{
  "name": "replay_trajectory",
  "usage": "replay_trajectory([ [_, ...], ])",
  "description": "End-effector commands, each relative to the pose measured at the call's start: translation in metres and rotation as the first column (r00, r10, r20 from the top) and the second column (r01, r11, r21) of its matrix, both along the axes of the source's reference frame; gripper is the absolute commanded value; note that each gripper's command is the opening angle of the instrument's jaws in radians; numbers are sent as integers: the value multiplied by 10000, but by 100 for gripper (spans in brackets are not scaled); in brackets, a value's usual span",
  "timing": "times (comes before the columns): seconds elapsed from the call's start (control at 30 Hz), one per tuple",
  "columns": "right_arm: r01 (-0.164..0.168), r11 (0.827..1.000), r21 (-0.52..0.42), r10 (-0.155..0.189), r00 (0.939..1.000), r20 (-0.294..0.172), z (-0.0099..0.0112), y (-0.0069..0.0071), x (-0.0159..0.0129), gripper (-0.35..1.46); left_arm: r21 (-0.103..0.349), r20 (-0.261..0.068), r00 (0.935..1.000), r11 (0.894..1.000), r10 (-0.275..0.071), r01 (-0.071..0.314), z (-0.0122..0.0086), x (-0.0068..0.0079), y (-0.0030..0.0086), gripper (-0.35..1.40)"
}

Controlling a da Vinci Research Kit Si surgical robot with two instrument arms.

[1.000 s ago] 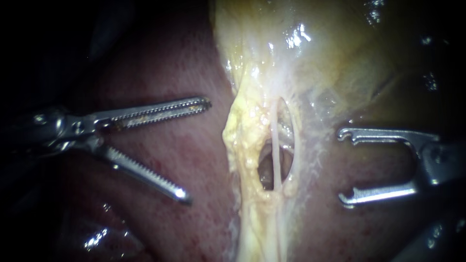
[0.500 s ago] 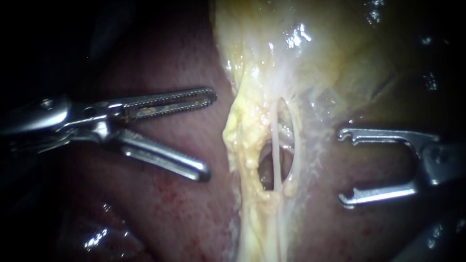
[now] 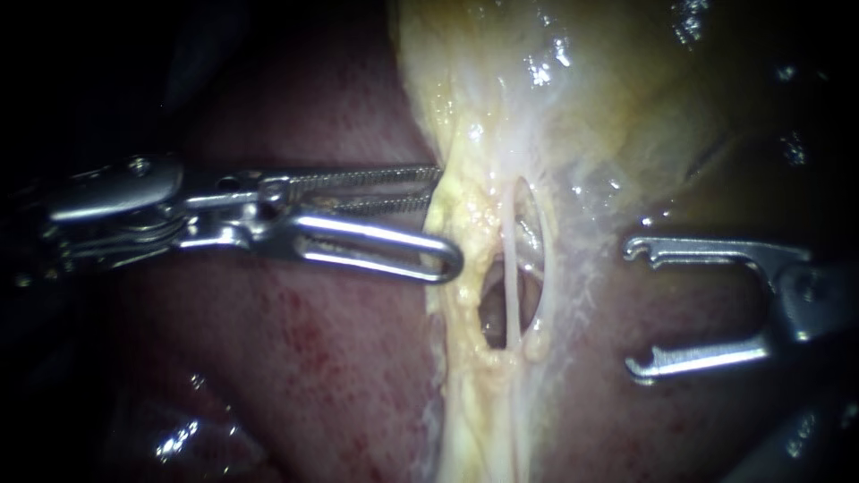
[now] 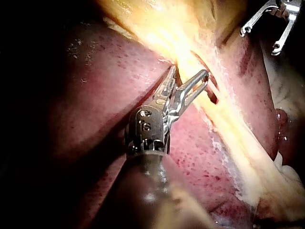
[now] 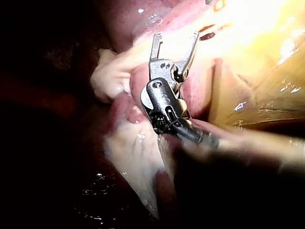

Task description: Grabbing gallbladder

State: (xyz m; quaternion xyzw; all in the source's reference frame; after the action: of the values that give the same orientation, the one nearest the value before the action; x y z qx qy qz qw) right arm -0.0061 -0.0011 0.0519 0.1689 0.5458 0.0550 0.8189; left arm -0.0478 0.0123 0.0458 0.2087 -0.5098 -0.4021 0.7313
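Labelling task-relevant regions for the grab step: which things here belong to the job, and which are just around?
In the job:
- left instrument, jaws open, tips at the edge of the yellow tissue
- gallbladder

Just there:
- right instrument, jaws open, apart from the yellow tissue
- thin tube crossing the opening
- liver

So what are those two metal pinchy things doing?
They're two robot instruments over a pig's liver and gallbladder. The left instrument has open jaws right at the gallbladder's yellow fatty edge, not yet squeezing it. The right instrument hangs off to the side, jaws open, holding nothing.
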Motion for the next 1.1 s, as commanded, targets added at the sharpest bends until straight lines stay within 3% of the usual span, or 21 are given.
replay_trajectory([
  [0.03,1,10000,0,-1,10000,-1,0,0,0,60,45,-56,10000,10000,-22,22,0,-1,0,29],
  [0.17,3,10000,0,-3,10000,-2,0,0,0,60,164,-178,9997,9997,-170,173,0,-2,1,15],
  [0.43,4,10000,0,-4,10000,-2,0,0,0,60,428,-469,9984,9985,-318,338,-1,-1,2,-33],
  [1.1,5,10000,-4,-5,10000,-3,0,-1,0,60,514,-629,9973,9978,-391,424,-4,5,1,-35],
])
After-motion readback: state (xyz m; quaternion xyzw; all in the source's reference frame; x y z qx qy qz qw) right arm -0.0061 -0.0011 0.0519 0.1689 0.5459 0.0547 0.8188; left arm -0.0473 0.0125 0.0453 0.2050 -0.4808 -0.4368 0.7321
